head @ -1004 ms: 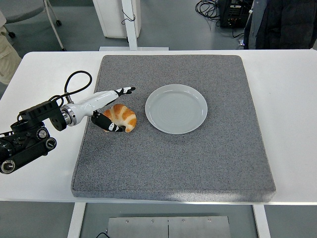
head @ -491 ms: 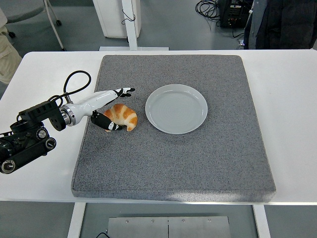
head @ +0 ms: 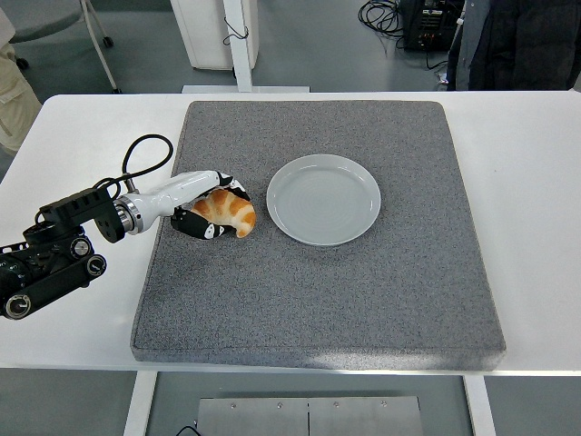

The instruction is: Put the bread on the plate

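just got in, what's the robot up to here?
The left hand has its fingers curled around the bread, a croissant, on the grey mat, just left of the plate. The plate is empty, and the bread is beside it, apart from its rim. Whether the bread is lifted off the mat yet is hard to tell. The right arm is out of view.

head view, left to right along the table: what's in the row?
Left hand, closed around the croissant → croissant → grey plate, bare, all on the grey mat.
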You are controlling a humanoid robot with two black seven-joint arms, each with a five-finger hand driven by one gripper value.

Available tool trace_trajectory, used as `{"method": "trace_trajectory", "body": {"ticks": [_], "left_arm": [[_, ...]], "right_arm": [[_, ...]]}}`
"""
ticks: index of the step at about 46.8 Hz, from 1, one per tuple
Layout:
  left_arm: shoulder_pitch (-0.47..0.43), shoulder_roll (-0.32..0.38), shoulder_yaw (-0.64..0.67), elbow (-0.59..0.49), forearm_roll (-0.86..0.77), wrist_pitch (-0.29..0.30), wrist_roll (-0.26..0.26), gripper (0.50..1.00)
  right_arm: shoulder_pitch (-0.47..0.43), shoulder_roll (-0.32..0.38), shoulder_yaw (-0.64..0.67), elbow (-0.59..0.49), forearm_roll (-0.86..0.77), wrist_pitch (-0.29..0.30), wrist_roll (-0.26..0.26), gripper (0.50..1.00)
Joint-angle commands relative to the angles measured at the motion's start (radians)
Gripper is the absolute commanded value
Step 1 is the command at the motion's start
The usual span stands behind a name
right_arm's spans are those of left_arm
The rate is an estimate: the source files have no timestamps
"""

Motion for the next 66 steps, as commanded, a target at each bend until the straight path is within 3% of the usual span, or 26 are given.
{"method": "trace_trajectory", "body": {"ticks": [1, 22, 45, 66], "left_arm": [[-0.013, 0.009, 0.001, -0.005, -0.004, -0.001, -0.026, 0.500], [-0.110, 0.093, -0.010, -0.008, -0.067, -0.012, -0.041, 0.500], [-0.132, 0.091, -0.022, -0.020, -0.106, -0.010, -0.046, 0.500], [-0.239, 0.082, -0.011, -0.008, -0.110, -0.036, -0.049, 0.500]], "right_arm": [[0.000, 0.000, 0.000, 0.000, 0.000, 0.000, 0.000, 1.000], [0.000, 0.000, 0.000, 0.000, 0.000, 0.000, 0.000, 1.000], [0.000, 0.000, 0.000, -0.002, 0.000, 0.000, 0.000, 1.000], [0.000, 0.000, 0.000, 0.000, 0.000, 0.000, 0.000, 1.000]]}}
